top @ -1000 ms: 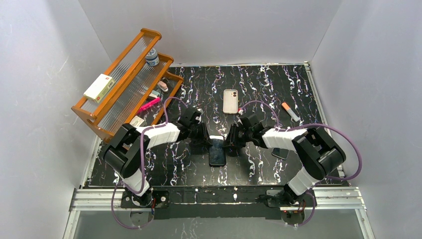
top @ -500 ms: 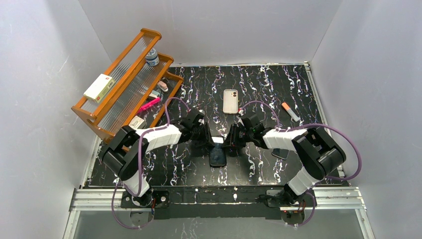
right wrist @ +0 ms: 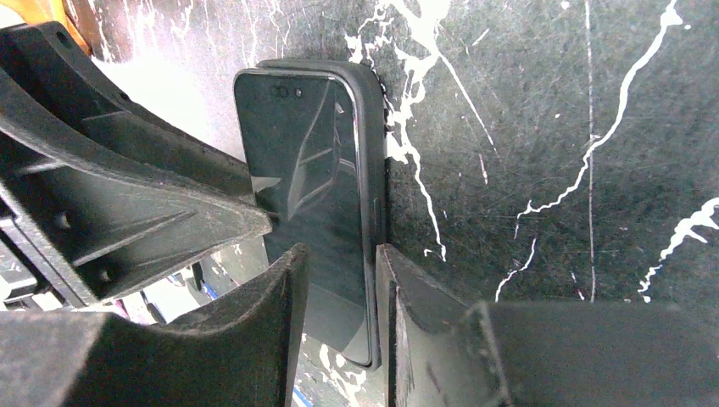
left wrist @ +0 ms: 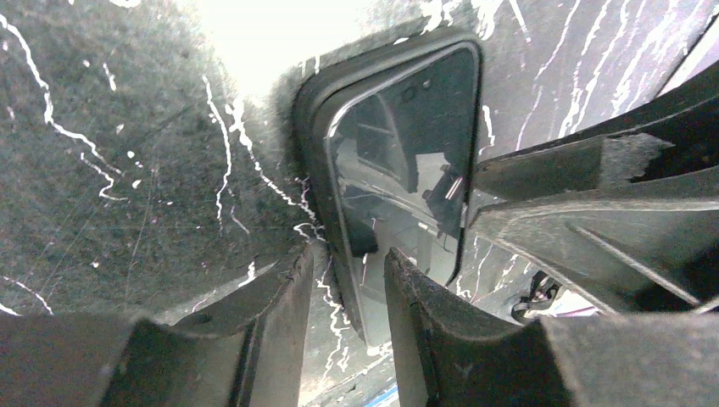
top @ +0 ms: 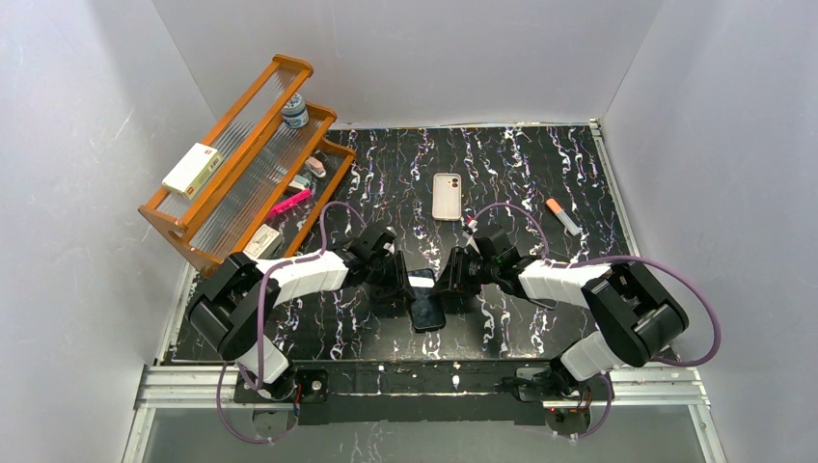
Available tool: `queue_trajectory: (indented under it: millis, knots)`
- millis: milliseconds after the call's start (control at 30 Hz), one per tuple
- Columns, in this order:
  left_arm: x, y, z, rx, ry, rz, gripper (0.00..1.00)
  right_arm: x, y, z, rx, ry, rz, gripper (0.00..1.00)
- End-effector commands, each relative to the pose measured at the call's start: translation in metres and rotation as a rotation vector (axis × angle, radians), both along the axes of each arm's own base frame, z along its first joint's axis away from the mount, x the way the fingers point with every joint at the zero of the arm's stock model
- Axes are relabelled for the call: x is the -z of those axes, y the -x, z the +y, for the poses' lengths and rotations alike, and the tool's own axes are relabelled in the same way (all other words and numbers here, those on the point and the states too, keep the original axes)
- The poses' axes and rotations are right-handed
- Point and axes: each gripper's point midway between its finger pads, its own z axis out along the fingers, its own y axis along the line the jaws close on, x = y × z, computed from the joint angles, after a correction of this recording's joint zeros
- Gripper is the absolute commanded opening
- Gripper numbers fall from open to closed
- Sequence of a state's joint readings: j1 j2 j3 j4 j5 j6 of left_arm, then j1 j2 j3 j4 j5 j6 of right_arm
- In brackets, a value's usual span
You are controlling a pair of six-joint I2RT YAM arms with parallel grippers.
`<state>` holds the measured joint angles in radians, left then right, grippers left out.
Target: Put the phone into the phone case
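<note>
Black phone [top: 425, 309] flat by near edge of table [top: 521, 159]; left claw [left wrist: 348, 267] and right claw [right wrist: 339, 254] narrowly parted, straddling its long sides.

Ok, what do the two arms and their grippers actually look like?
Both match. The left arm and right arm have black joint housings and a white forearm shell. A purple cable loops along each. The left gripper and right gripper are matte black, each with two thick, rough-surfaced wedge fingers. No markings are readable.
</note>
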<state>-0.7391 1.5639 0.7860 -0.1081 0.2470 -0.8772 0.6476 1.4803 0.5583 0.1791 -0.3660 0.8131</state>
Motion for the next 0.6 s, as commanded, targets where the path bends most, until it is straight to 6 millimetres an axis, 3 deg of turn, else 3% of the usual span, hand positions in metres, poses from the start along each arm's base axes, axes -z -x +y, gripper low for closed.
queue_trajectory:
  millis: [0, 100, 333, 567]
  knots:
    - [-0.009, 0.008, 0.001, 0.005, 0.029, 0.001, 0.34, -0.003, 0.01, 0.0, -0.011, -0.013, 0.025, 0.44]
    - [-0.007, 0.011, 0.001, 0.004, 0.041, 0.005, 0.32, -0.001, 0.011, 0.0, -0.005, -0.022, 0.035, 0.44]
    - [0.002, 0.018, -0.004, -0.02, 0.106, 0.036, 0.16, -0.002, 0.014, 0.008, -0.001, -0.071, 0.069, 0.44]
    - [0.002, 0.023, -0.008, -0.025, 0.151, 0.054, 0.02, -0.023, 0.011, 0.025, -0.009, -0.207, 0.069, 0.44]
